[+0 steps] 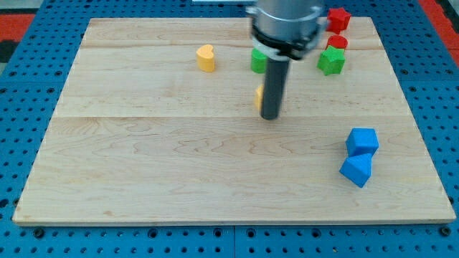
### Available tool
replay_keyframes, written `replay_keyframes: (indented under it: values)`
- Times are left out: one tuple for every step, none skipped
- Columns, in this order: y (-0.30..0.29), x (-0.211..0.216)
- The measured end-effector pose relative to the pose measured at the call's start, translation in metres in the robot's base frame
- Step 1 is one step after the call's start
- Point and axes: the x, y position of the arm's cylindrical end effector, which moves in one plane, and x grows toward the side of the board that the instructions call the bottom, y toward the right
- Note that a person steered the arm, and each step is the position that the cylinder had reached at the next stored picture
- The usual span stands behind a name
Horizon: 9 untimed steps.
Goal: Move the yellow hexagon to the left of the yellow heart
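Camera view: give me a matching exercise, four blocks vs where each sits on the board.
Blocks:
1. yellow heart
2. yellow hexagon
3. green star
4. blue cube

Places:
A. lower part of the view's right
B. view's top, left of centre
C. mostly hidden behind the rod, just left of my tip
D. view's top right, below the red blocks

Pairs: 1-B, 2-C, 3-D, 4-A

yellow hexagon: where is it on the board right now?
The yellow hexagon sits in the upper middle of the board, mostly hidden behind the rod, just left of my tip. The yellow heart lies up and to its left.
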Motion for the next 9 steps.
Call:
replay_keyframes:
  values:
    - [0.069, -0.008]
    - [0.102, -0.022]
    - [0.04, -0.055]
    - [-0.048, -0.052]
    - [-0.035, -0.018]
    - [-0.03, 0.01]
    - [-0.114, -0.02]
    - [-0.169, -0.062]
    - [-0.153, -0.028]
